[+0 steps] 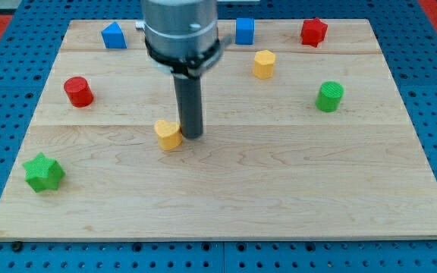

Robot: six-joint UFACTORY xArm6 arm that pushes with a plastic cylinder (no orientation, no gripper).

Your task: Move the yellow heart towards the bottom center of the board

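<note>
Most of your job remains: the small yellow heart-shaped block sits left of frame centre on the pale wooden worktop, my tip touching its right side; no jaws exist here.

You have one view only, set above the near edge of the tabletop and tilted down across it toward the far edge; the whole board fits the frame at middling range, with the arm's housing cropped at the view's top
</note>
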